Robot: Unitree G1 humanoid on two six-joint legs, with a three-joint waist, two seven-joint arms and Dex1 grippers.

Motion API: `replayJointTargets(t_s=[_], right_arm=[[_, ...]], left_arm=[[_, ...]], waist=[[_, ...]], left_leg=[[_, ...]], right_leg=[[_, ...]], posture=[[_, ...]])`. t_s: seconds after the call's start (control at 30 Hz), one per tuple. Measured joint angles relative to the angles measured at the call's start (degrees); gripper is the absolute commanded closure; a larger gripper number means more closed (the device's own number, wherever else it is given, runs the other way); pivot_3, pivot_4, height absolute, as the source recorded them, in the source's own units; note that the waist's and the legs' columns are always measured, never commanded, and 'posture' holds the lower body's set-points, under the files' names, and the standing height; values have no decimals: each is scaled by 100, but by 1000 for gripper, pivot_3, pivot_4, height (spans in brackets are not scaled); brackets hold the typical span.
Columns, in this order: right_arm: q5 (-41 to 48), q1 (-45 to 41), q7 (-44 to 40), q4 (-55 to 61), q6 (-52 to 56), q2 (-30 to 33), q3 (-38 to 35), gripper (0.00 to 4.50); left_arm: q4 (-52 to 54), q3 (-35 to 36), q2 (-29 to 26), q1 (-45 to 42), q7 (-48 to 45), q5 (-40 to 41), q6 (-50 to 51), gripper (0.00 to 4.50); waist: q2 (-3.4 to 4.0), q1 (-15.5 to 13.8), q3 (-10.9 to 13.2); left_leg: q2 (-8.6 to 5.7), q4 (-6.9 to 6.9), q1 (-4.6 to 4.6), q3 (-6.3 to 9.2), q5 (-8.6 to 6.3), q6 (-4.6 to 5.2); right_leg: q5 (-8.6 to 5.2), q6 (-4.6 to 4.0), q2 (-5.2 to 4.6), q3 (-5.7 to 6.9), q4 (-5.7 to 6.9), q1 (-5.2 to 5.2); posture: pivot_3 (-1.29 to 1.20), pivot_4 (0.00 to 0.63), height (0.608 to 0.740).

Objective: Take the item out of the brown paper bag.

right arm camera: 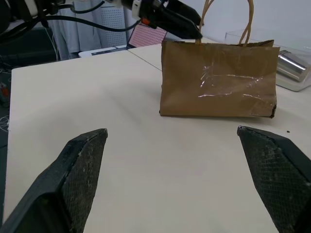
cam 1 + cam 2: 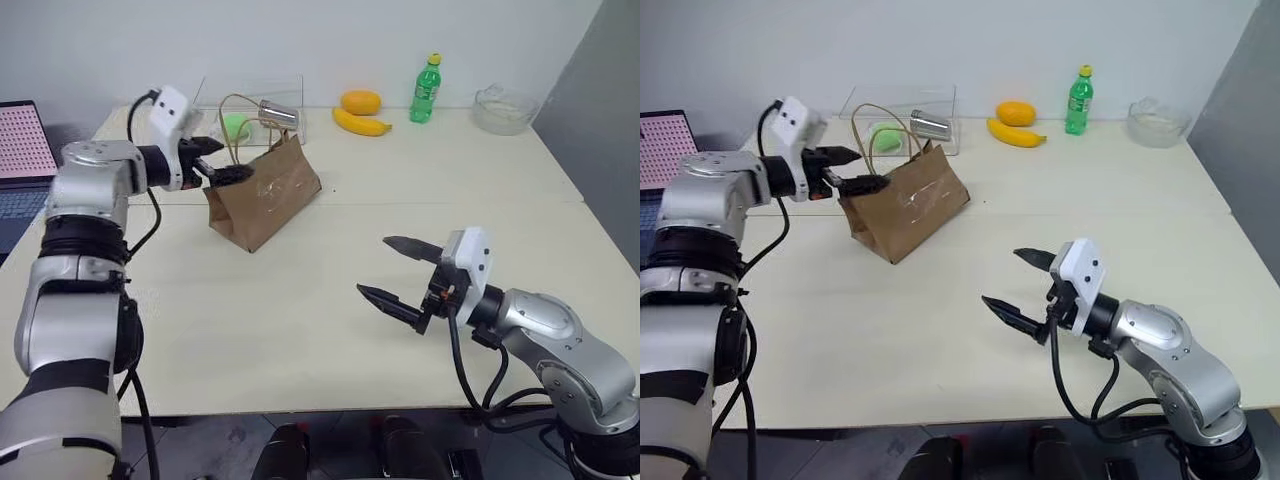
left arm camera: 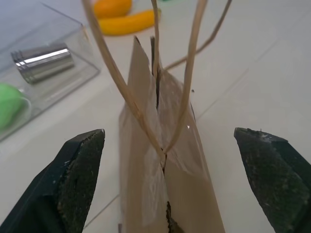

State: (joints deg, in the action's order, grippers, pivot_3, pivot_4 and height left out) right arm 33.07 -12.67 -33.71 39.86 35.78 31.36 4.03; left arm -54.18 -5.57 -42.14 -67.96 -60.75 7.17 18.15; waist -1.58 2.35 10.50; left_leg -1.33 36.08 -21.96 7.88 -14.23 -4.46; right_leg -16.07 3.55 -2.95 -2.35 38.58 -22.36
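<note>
Nearest the camera, at lower right of the head view, the right gripper (image 2: 396, 271) hangs over bare table (image 2: 300, 330) with its fingers spread wide and nothing between them; it is well apart from the bag. At upper left, the left gripper (image 2: 222, 158) is likewise spread and empty, its fingertips at the top edge of the brown paper bag (image 2: 268, 195), beside the handles (image 3: 146, 97). The wrist view looks down the narrow end of the bag, whose mouth is pinched nearly flat, with both loops rising between the open fingers.

The item cannot be seen; by judgement it lies inside the bag, hidden by the paper.

Behind the bag stands a clear plastic box (image 2: 285, 95) holding a metal can (image 2: 280, 114) and a green object (image 2: 236, 125).

Risks, as judged: the mouth is almost closed, so a finger pushed in may crumple or tear the paper. The bag is light and unsupported; a sideways nudge could topple it or drive it into the box. Catching a handle instead of the rim would lift the bag, contents included.
</note>
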Motion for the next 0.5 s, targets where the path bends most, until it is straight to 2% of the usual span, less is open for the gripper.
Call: replayJointTargets(t_s=[0.27,0.5], right_arm=[[527,-472,-4,86,104,-49,-130,0],[661,-632,2,88,183,-1,-169,0]], left_arm=[[-1186,-78,236,-619,23,-569,-606,14],[-1581,-105,359,-713,-117,-911,-788,2038]], waist=[[-6,65,5],[-6,84,5]], left_leg=[[-1,0,-7,4,0,0],[0,1,-5,4,0,0]], right_leg=[[0,1,-1,2,0,-3],[0,1,-1,1,8,-5]], posture=[[0,150,740],[0,150,740]])
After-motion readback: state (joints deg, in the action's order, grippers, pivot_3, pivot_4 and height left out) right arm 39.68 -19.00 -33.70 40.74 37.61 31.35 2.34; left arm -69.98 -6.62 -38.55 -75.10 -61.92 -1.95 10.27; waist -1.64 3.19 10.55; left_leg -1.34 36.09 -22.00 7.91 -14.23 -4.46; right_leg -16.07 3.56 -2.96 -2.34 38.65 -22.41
